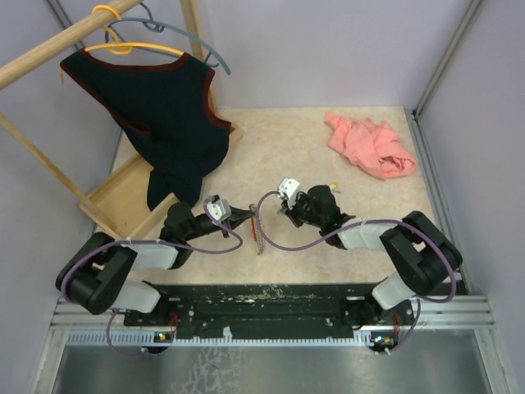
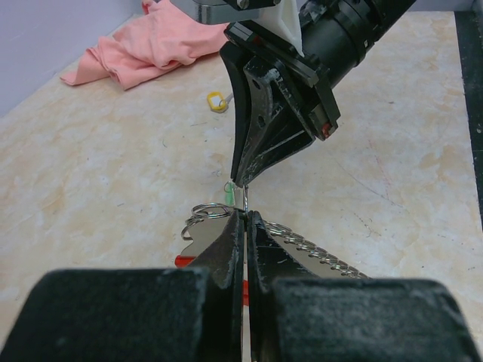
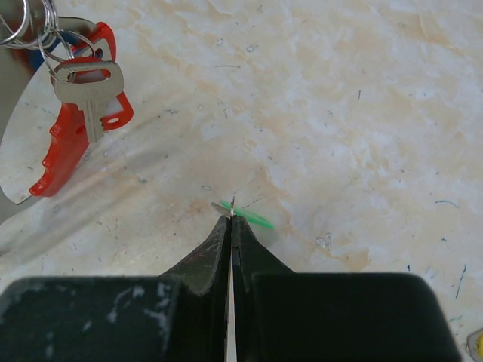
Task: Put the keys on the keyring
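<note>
The keyring [image 1: 258,235] shows in the left wrist view as wire rings [image 2: 207,212], a ridged silvery strip [image 2: 321,254] and a bit of red [image 2: 186,262]. In the top view it hangs between the grippers. My left gripper [image 2: 246,214] is shut on the ring's wire, also seen from above [image 1: 244,217]. My right gripper [image 3: 232,219] is shut on a thin metal key with a green tag [image 3: 253,218], edge-on. Its fingertips [image 2: 243,175] are a short way from the left ones. A silver key [image 3: 91,96] hangs on the rings by the red tag [image 3: 66,147].
A pink cloth [image 1: 371,144] lies at the back right. A small yellow-capped piece [image 2: 217,101] lies on the table behind the grippers. A dark vest [image 1: 168,115] hangs on a wooden rack [image 1: 123,197] at the back left.
</note>
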`<act>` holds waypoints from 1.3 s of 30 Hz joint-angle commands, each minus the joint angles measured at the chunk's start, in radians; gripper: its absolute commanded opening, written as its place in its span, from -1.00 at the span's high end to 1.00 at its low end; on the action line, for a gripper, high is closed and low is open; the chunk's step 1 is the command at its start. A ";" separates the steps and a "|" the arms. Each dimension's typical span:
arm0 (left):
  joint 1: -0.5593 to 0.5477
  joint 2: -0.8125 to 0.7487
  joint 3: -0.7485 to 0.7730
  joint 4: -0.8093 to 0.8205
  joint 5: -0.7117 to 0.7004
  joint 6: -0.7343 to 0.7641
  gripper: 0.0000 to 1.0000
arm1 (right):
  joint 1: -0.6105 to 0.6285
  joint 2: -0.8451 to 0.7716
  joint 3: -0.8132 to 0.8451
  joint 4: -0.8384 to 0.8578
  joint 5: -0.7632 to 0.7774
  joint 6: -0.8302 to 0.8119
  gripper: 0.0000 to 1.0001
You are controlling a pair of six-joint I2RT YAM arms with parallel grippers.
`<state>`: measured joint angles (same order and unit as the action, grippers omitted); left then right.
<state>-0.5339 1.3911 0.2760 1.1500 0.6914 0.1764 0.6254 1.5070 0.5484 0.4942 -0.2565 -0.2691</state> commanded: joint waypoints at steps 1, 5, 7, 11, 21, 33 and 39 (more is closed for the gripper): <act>0.005 -0.026 -0.014 0.042 -0.006 0.004 1.00 | 0.004 -0.046 -0.020 0.172 -0.018 0.020 1.00; 0.006 -0.027 -0.015 0.051 -0.008 0.003 1.00 | 0.004 -0.152 -0.059 0.124 0.011 0.021 1.00; 0.004 -0.026 -0.017 0.059 -0.004 0.000 1.00 | 0.004 -0.196 -0.083 0.120 0.007 0.032 1.00; 0.005 -0.027 -0.018 0.065 0.002 -0.006 1.00 | 0.004 -0.218 -0.134 0.178 0.004 0.058 1.00; 0.006 -0.044 -0.025 0.055 -0.010 0.004 1.00 | 0.004 -0.385 -0.131 -0.080 0.112 0.226 1.00; 0.005 -0.032 -0.024 0.063 -0.006 0.000 1.00 | 0.020 -0.535 -0.069 -0.509 0.112 0.428 1.00; 0.006 -0.030 -0.022 0.060 -0.007 0.001 1.00 | 0.020 -0.386 -0.024 -0.459 0.136 0.403 1.00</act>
<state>-0.5320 1.3647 0.2554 1.1645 0.6807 0.1764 0.6350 1.0485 0.4595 0.0010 -0.1444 0.1322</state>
